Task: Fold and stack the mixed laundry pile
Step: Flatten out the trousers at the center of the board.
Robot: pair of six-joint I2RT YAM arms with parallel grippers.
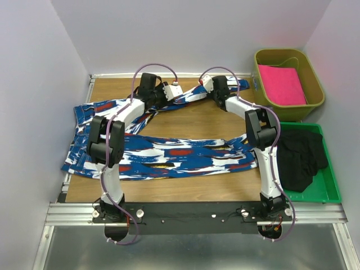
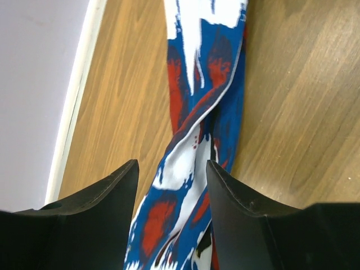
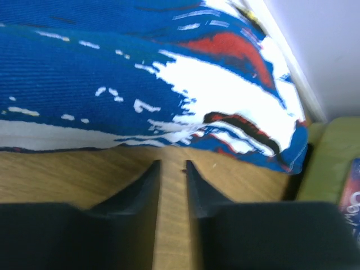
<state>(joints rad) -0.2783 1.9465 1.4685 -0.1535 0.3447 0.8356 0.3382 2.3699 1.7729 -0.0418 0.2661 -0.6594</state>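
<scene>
The long blue cloth (image 1: 185,154) with white, red and black blotches lies spread over the wooden table (image 1: 197,121); one leg runs along the front, the other along the back. My left gripper (image 1: 163,93) is over the back leg. In the left wrist view it (image 2: 171,169) is open, with a twisted strip of the cloth (image 2: 197,112) between its jaws. My right gripper (image 1: 216,84) is at the back leg's right end. In the right wrist view it (image 3: 172,164) is empty, with a narrow gap over bare wood just short of the cloth (image 3: 112,73). The black garment (image 1: 301,157) lies crumpled at the right.
The black garment sits in a green tray (image 1: 329,194) at the right edge. An olive bin (image 1: 315,67) at the back right holds a folded pink cloth (image 1: 281,84); its wall shows in the right wrist view (image 3: 326,163). White walls stand close behind and at the left.
</scene>
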